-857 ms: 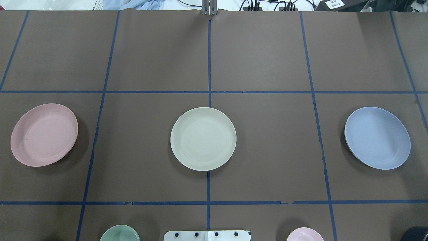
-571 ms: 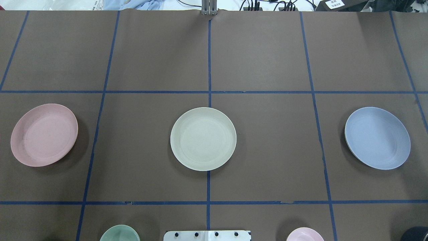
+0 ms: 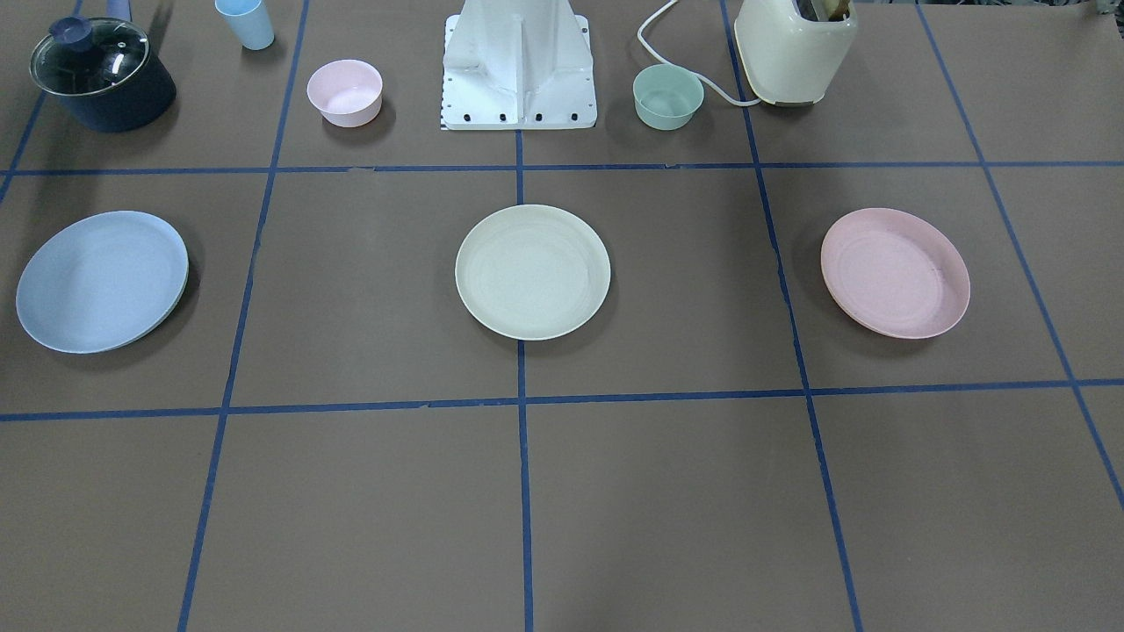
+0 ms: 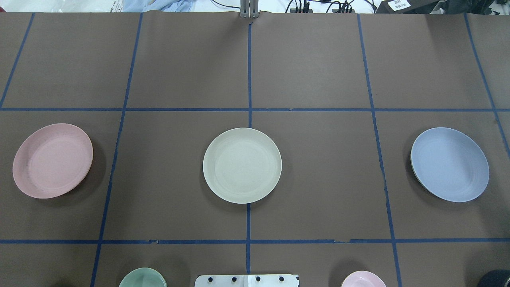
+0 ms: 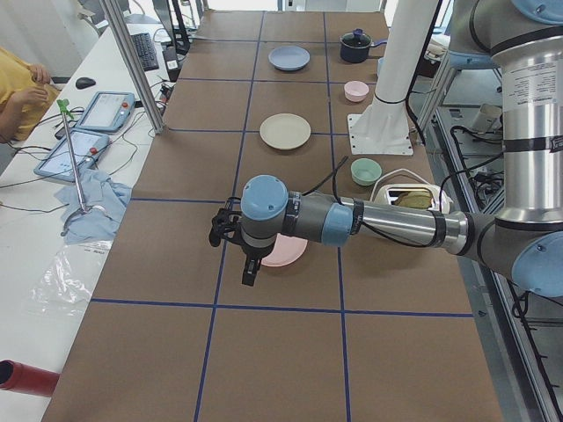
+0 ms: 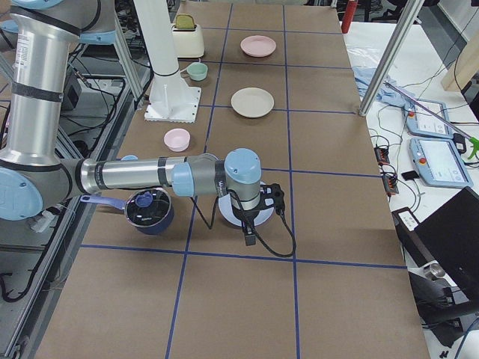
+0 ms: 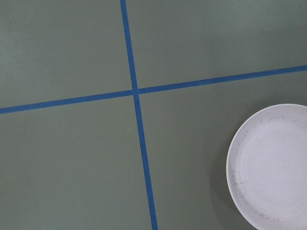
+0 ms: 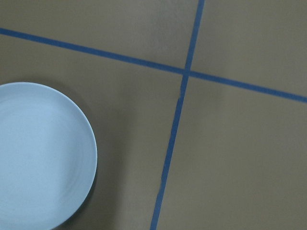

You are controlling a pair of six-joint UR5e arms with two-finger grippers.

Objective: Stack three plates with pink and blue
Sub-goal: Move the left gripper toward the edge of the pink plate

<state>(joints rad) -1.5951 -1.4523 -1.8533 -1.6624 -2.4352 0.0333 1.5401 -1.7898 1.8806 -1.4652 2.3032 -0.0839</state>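
Front view: three matte round shallow plates sit in one row on the brown paper-covered worktop (image 3: pixel 369 290), all flat and well apart. The cream plate (image 3: pixel 532 272) is at centre on a blue tape line (image 3: pixel 520 377), the pale pink plate (image 3: pixel 895 273) on the robot's left, the light blue plate (image 3: pixel 102 281) on the robot's right. Nothing stacked yet. Overhead: same row, pale pink plate at view left, light blue plate at view right. Left-side view: left arm (image 5: pixel 396 224) reaches out level, its wrist hanging above the pale pink plate, whose rim shows just under it. The left jaws are up off the plate; released or clenched, cannot tell. Right-side view: right arm (image 6: pixel 127 173) does likewise, wrist above the light blue plate, right jaws clear of it, state cannot tell. Left wrist cam: pale pink plate (image 7: pixel 273 167) low at frame right, near a tape crossing. Right wrist cam: light blue plate (image 8: pixel 41 153) low at frame left, tape crossing to its upper right.
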